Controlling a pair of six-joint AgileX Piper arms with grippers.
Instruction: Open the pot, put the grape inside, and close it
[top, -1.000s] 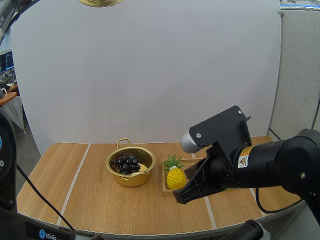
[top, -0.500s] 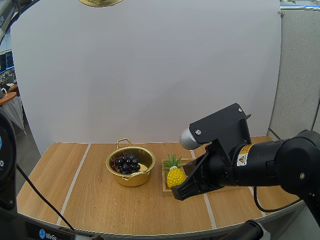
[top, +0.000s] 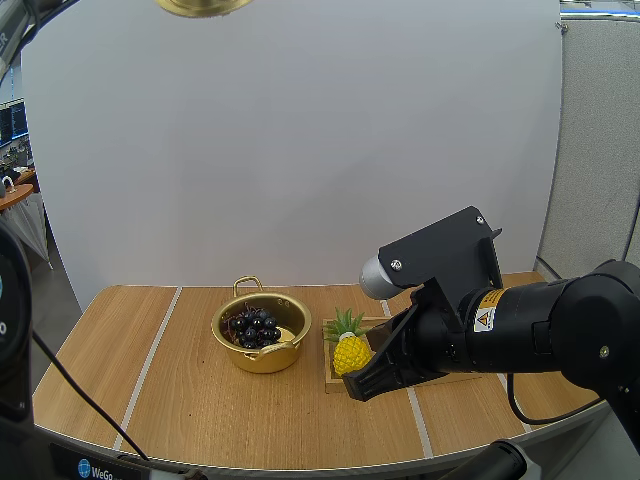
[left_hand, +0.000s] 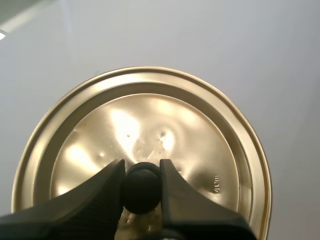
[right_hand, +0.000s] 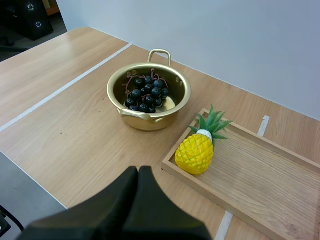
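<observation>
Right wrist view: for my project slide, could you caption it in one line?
Right gripper, fingers shut, hovers near the open pot holding grapes and a pineapple lying in the wooden tray.

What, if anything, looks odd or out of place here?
Nothing is spilled or damaged. The grapes sit inside the open pot, and the left gripper holds the lid by its knob. The only stray item is a pineapple sitting in a corner of the wooden tray.

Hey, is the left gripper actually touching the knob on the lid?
Touching. The left wrist view shows the left gripper pinching the black knob of the lid between its tips, with no gap on either side.
</observation>
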